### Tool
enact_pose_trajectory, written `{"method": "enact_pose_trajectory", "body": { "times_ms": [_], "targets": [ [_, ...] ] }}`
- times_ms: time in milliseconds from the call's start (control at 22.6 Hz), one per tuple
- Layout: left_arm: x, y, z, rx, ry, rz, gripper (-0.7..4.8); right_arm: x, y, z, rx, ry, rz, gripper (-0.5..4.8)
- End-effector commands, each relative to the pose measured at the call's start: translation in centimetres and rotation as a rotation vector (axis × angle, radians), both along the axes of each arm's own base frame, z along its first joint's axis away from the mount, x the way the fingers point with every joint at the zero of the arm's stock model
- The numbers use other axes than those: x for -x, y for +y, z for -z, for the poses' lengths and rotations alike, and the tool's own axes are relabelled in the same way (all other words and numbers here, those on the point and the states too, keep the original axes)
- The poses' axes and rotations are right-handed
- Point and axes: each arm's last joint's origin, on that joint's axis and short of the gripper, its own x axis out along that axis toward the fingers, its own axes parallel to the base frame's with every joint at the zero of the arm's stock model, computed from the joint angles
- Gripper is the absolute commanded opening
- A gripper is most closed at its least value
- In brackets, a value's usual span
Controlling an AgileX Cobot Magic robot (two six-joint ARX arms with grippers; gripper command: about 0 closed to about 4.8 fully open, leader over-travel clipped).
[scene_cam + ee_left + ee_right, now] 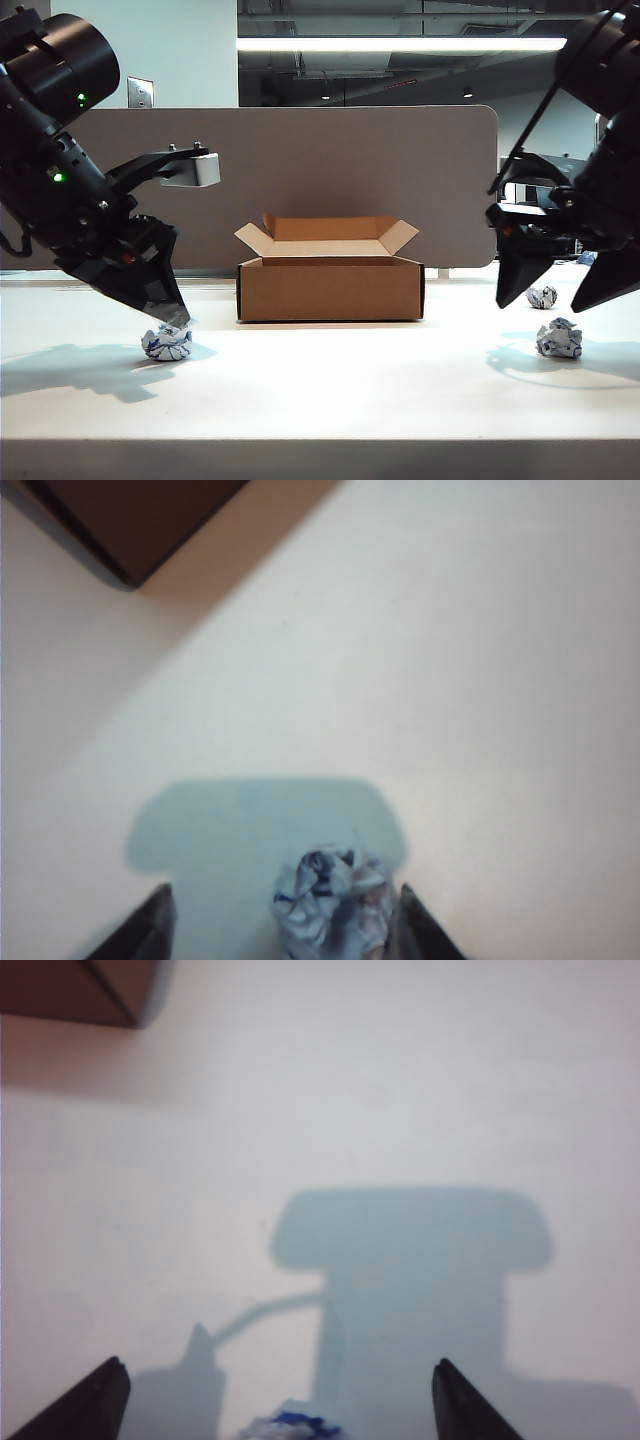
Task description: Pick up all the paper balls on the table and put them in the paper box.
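Above paper balls (167, 343): left end effector (283, 920), right end effector (275, 1395), agape.

The paper box (330, 285) is matt brown cardboard. The paper balls (167, 343) are crumpled white printed paper. The surface (330, 400) looks smooth, matt white. Both tools, left (165, 305) and right (565, 290), look like black plastic.

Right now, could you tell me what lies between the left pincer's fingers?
A paper ball sits on the table between the open left pincer fingers, seen in the left wrist view.
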Motion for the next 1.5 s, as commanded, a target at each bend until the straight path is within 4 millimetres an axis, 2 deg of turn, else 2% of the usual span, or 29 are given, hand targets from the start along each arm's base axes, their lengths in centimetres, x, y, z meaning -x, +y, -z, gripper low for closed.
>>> {"method": "enact_pose_trajectory", "body": {
  "times_ms": [44, 221, 487, 1283, 1415, 1504],
  "targets": [
    [-0.1, -0.1, -0.1, 0.001, -0.004, 0.002, 2.80, 0.0, 0.5, -0.3, 0.006, -0.018, -0.006, 4.15],
    [-0.1, -0.2, 0.0, 0.023, 0.008, 0.023, 2.80, 0.0, 0.5, -0.3, 0.016, -0.016, 0.001, 4.15],
    [-0.4, -0.3, 1.4, 0.009, 0.060, 0.022, 2.79, -0.3, 0.6, 1.0, 0.029, 0.034, 0.000, 4.14],
    [-0.9, -0.5, 1.8, 0.034, 0.045, 0.003, 2.78, 0.2, 0.4, 1.9, 0.054, 0.129, 0.004, 3.94],
    [-0.9, -0.5, 1.8, 0.035, 0.043, 0.003, 2.74, 0.4, 0.4, 2.0, 0.061, 0.153, 0.003, 3.37],
    [-1.0, -0.5, 1.8, 0.029, 0.038, -0.004, 2.32, 0.4, 0.4, 2.0, 0.062, 0.155, 0.003, 3.08]
  ]
}}
